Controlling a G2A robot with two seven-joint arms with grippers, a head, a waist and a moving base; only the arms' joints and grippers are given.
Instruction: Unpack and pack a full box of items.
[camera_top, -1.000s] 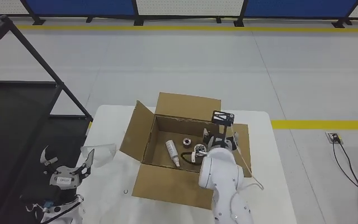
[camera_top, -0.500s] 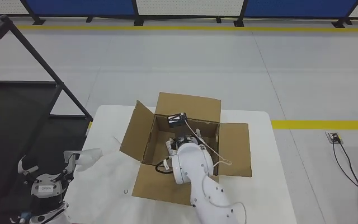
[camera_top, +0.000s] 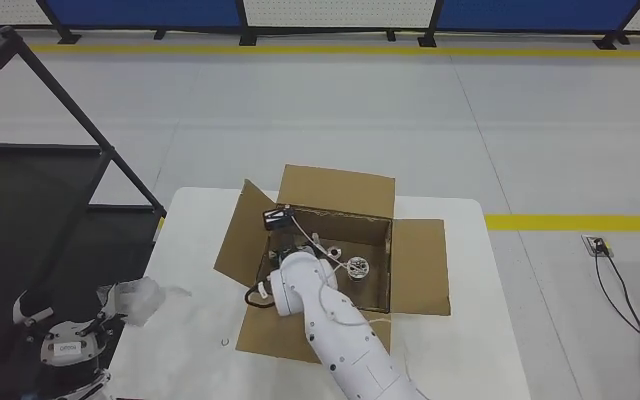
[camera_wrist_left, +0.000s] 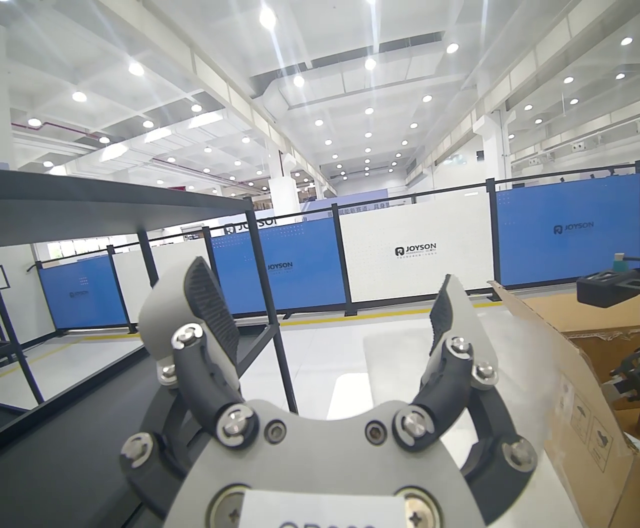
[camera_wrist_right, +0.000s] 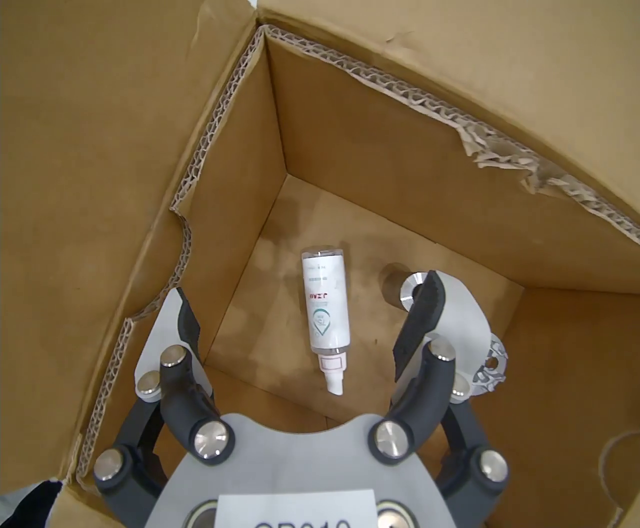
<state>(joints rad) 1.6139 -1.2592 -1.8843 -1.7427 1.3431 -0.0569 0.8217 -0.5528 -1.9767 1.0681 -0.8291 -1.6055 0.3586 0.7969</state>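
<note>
Left gripper: off the table's left edge, beside a black rack. Its wrist view has it tilted up toward the hall, jaws spread, nothing between the ribbed pads, with a box flap to one side. Clear bag: crumpled on the table's left edge, just beside that gripper. Box: brown cardboard, mid-table, all four flaps folded out. Right gripper: jaws spread wide and holding nothing, above the box's left inner corner; from above, its arm crosses the near wall and covers that part of the floor. Bottle: white, labelled, lying flat on the box floor near the left wall with its nozzle toward the near wall, directly under the open jaws and untouched; the arm hides it in the top view. Metal cylinder: just right of the bottle, partly behind one finger; from above it reads as a dark round piece. Perforated metal disc: further right on the floor, seen plainly from above near the box's middle. Torn corrugated edge: along the far wall's rim in the right wrist view.
</note>
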